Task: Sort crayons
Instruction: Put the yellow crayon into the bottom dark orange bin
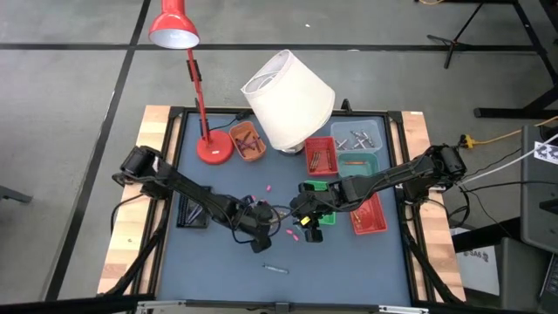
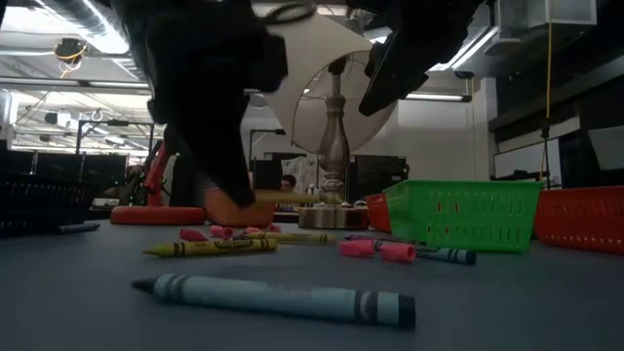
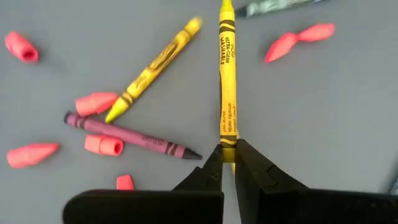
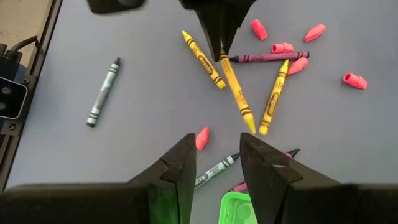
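My left gripper [image 3: 228, 152] is low over the middle of the table [image 1: 261, 228], shut on a yellow crayon [image 3: 226, 74]. It also shows in the low view [image 2: 226, 180]. Around it on the mat lie another yellow crayon [image 3: 155, 65], a purple crayon [image 3: 130, 134], several short pink stubs [image 3: 96, 102] and a grey crayon [image 4: 102, 92]. My right gripper [image 4: 217, 158] is open and empty, hovering above these crayons beside the green tray [image 1: 319, 188]. My left gripper pinches the yellow crayon's blunt end [image 3: 228, 142] between its two fingertips. The fingers lie in line with the crayon, which sticks straight out ahead of them. In the low view the crayon [image 2: 288, 198] is about level and lifted clear of the mat.
Small trays stand at the back and right: orange [image 1: 247, 142], red [image 1: 320, 155], teal [image 1: 357, 162], clear [image 1: 357, 135], another red [image 1: 370, 215], and a black one [image 1: 192, 210] at the left. A red desk lamp [image 1: 212, 146] and a white-shaded lamp [image 1: 288, 98] stand at the back.
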{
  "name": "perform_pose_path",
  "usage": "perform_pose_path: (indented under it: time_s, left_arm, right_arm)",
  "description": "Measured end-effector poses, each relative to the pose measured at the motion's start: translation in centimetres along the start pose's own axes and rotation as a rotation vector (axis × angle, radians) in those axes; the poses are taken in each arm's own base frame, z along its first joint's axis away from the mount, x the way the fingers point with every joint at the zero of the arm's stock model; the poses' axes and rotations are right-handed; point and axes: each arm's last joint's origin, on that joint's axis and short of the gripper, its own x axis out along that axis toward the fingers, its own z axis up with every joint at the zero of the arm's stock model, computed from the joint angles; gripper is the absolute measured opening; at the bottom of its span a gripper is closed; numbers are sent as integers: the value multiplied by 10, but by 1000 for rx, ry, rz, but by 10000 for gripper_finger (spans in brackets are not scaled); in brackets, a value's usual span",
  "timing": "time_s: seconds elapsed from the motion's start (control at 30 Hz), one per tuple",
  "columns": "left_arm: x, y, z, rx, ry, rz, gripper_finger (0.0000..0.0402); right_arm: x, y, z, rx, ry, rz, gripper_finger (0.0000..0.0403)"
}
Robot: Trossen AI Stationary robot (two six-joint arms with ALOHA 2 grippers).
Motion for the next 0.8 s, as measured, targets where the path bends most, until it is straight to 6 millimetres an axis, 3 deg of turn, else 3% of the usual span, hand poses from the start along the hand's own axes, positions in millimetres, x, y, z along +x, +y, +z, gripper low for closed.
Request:
perform_pose_path:
  time_s: [0.27, 0.8]
  left_arm:
    - [-25, -2, 11, 77, -67, -71, 0]
    - [-31, -17, 26, 122, -223, -239, 0]
  right_arm:
    - [0, 1, 8, -77, -83, 12, 122]
    - [-1, 5, 10, -140, -100, 107, 122]
